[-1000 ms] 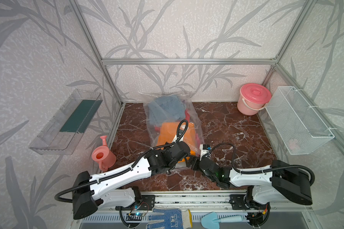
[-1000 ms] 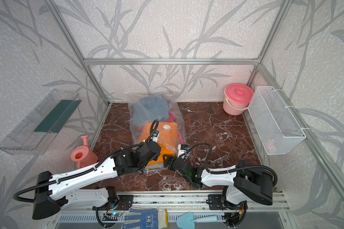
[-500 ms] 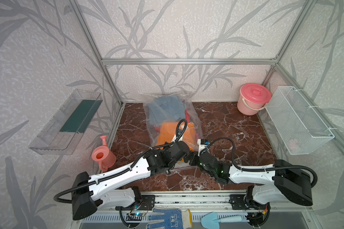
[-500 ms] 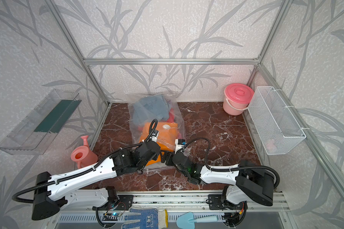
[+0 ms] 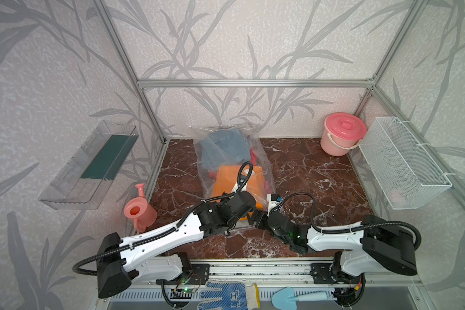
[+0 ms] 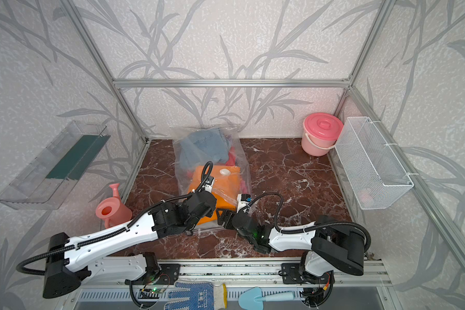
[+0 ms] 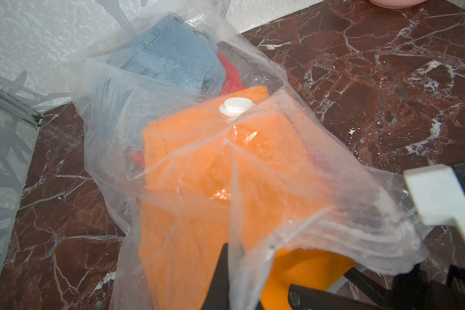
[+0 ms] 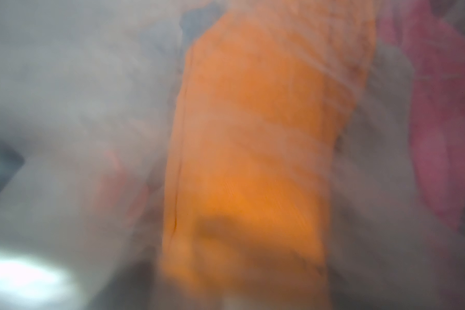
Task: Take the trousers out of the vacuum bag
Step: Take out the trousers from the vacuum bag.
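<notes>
The vacuum bag [image 5: 265, 171] [image 6: 242, 163] lies on the marble floor with its mouth toward me and its white valve disc [image 7: 236, 106] on top. Inside it lie the trousers: an orange pair [image 5: 226, 178] [image 7: 199, 161] at the front, a blue denim pair [image 6: 202, 147] behind, red and pink ones [image 8: 440, 107] beside them. My left gripper [image 7: 230, 271] [image 6: 208, 213] is shut on the bag's upper film at the mouth and holds it up. My right gripper [image 5: 254, 217] [image 6: 222, 217] stands open at the mouth against the orange pair [image 8: 253, 147]; its own view is blurred.
A pink lidded bucket [image 5: 344, 134] stands at the back right beside a white wire basket [image 5: 403, 166] on the right wall. A pink watering can [image 5: 140, 212] sits at the left floor edge under a clear wall tray [image 5: 91, 166]. A dotted glove [image 5: 226, 295] and a blue trowel [image 5: 293, 296] lie on the front rail.
My right gripper has stayed at the bag's mouth and the orange trousers. The left gripper has kept its hold and barely moved.
</notes>
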### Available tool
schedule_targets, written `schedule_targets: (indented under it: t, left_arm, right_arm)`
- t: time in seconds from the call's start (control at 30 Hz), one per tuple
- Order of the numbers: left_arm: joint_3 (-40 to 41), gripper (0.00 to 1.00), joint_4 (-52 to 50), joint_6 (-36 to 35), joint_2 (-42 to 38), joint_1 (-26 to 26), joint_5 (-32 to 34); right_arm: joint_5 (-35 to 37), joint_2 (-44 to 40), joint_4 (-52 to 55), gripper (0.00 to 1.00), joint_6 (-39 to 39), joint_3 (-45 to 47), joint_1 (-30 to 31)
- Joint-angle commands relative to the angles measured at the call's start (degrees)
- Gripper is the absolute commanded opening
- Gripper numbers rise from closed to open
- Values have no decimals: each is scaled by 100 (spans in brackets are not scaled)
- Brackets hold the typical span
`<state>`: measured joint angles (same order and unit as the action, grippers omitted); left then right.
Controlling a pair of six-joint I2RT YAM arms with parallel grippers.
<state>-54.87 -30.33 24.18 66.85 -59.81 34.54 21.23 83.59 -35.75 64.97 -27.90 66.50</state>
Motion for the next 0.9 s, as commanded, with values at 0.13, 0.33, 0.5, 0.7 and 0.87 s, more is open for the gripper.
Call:
schedule_targets:
  t: [0.13,0.33,0.5,0.7,0.87]
  left_arm:
    - [40,0,75,21,-141,49,51]
    - [81,0,70,22,-192,64,35]
    - [113,0,76,32,-238,72,33]
    - [126,0,91,17,-278,84,32]
    - [143,0,107,25,-291,93,16]
  right_arm:
    - [141,226,-831,84,245,176,159]
    - [239,267,-897,84,121,-32,325]
    - [239,247,-816,84,-99,-252,324]
    - [495,-127,377,85,-330,-549,316]
    - [534,-390,1180,85,-424,-656,142]
